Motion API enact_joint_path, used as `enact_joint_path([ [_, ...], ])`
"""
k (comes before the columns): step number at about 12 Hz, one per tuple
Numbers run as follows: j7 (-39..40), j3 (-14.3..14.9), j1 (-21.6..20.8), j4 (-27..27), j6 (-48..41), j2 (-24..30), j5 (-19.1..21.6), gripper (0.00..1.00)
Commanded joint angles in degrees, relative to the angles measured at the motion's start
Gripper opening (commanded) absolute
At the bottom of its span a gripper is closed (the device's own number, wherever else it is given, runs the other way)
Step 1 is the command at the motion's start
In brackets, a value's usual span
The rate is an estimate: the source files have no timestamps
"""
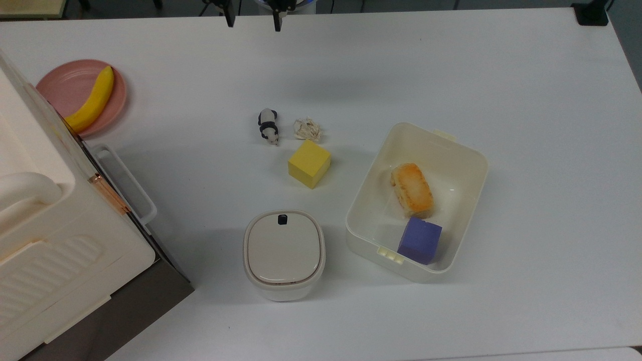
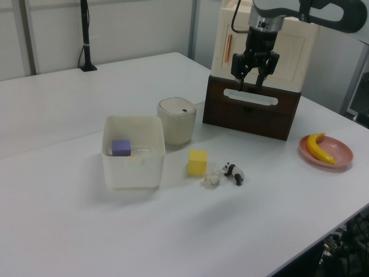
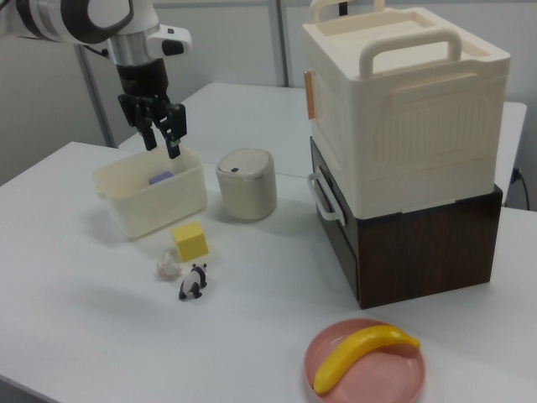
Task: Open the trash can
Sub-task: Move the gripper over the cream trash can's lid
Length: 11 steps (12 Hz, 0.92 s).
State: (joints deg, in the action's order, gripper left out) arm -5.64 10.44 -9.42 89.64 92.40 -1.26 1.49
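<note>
Small cream-white plastic trash can (image 2: 177,120) sat shut — likely light, rigid. Black push button (image 1: 282,219) looked the spot to press; gripper (image 2: 252,77) hung released, well apart.

In the top view, the trash can (image 1: 284,254) is being flanked by the ribbed box (image 1: 55,240) on the left and the tub (image 1: 464,155) on the right; the yellow block (image 1: 309,163) is being seen above it.
</note>
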Motion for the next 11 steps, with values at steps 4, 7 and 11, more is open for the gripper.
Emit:
enact_joint_path([
  [4, 2.12, -0.51, -0.69, 3.17, 7.01, 0.47, 0.97, 0.0],
  [7, 1.69, -1.57, -0.69, 2.74, 13.74, -2.76, 1.14, 0.0],
  [11, 1.42, -4.9, -0.34, 0.98, 29.13, -10.59, 0.18, 0.0],
])
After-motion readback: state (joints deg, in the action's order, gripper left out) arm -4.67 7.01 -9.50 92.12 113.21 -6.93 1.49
